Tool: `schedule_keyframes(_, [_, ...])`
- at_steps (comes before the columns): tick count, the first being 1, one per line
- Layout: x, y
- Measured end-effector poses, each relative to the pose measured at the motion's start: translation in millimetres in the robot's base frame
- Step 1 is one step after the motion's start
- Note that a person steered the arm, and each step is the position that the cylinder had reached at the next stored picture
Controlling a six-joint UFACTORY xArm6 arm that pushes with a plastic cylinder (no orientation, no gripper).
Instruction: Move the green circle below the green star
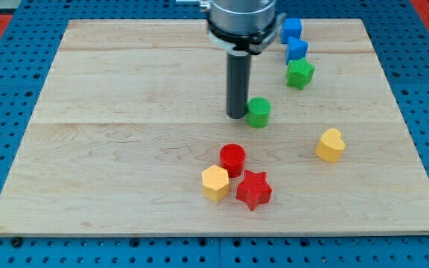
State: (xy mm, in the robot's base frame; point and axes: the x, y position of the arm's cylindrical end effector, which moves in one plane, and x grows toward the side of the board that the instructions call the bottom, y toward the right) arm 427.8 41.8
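The green circle (258, 112) sits on the wooden board (125, 149), right of the middle. The green star (299, 74) lies up and to the right of it, near the view's top. My tip (237, 115) is down on the board, just left of the green circle and touching or nearly touching it. The rod rises straight up to the arm's dark head at the view's top.
Two blue blocks (292, 30) (297, 50) stand in a line above the green star. A yellow heart (331, 145) lies at the right. A red circle (232, 159), a yellow hexagon (215, 183) and a red star (253, 190) cluster at the bottom middle.
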Motion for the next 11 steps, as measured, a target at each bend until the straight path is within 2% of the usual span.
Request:
schedule_keyframes(2, [32.0, -15.7])
schedule_keyframes(3, [31.7, 6.5])
schedule_keyframes(5, [12.0, 54.0])
schedule_keyframes(6, [12.2, 47.6])
schedule_keyframes(7, [28.8, -11.9])
schedule_keyframes(8, [18.0, -14.7])
schedule_keyframes(9, [-15.8, 0.1])
schedule_keyframes(11, [-4.1, 24.5])
